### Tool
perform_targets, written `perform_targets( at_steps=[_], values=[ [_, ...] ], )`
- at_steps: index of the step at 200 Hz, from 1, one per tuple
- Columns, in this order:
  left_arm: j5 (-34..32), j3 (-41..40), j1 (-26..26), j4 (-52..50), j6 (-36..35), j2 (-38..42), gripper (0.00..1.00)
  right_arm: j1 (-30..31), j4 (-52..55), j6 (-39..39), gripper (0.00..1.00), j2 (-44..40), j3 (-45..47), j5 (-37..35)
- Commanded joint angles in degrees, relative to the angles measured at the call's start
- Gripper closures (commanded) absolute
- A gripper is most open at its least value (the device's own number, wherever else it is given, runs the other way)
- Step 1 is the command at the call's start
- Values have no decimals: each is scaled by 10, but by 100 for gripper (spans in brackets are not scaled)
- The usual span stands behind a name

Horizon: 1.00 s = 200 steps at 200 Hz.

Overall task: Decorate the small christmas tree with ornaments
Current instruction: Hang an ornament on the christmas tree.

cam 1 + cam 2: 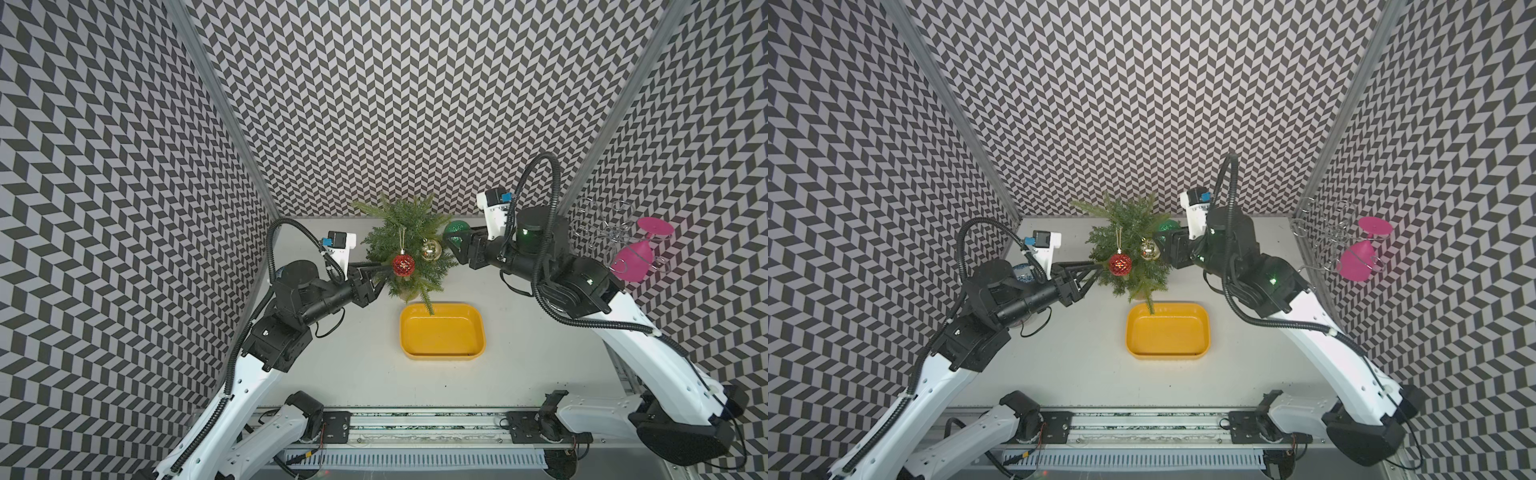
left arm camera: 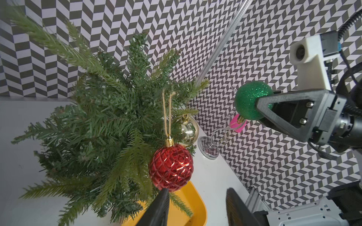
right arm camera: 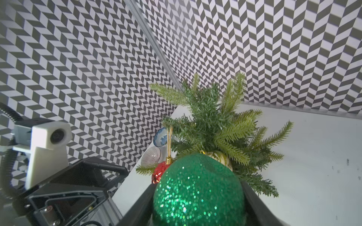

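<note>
Green bauble (image 1: 456, 230) (half-hidden) in right pincer (image 3: 197, 186)

Tree (image 1: 386, 241): quantity one.

Baubles: quantity three, consisting of one red bauble (image 1: 403, 264), one gold bauble (image 1: 431, 249) and one green bauble (image 1: 455, 228) (no two share a colour).

Tray (image 1: 440, 336): quantity one, yellow.

Wine glass (image 1: 631, 257): quantity one, pink.

Wire stand (image 2: 209, 146): quantity one.

Bowls: quantity two, counted in the right wrist view, consisting of one blue bowl (image 3: 159, 138) and one ribbed bowl (image 3: 151, 156).

Arms: quantity two, the left arm (image 1: 253, 374) and the right arm (image 1: 623, 332).

Wrist cameras: quantity two (one per arm), the left camera (image 1: 341, 243) and the right camera (image 1: 494, 201).
</note>
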<state>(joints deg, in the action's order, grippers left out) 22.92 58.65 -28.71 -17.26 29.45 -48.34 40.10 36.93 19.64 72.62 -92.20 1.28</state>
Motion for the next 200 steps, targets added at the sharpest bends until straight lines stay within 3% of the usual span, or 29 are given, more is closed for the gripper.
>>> perform_targets(
  at_steps=[1, 94, 200],
  values=[
    [19, 31, 4, 21, -4, -15, 51, -8, -25, -13, 39, 13, -30, -3],
    [40, 115, 4, 7, -17, -85, 48, -81, -64, -10, 39, 47, -69, 62],
    [57, 116, 3, 20, -8, -105, 48, -113, -107, -5, 39, 92, -88, 116]
  ],
)
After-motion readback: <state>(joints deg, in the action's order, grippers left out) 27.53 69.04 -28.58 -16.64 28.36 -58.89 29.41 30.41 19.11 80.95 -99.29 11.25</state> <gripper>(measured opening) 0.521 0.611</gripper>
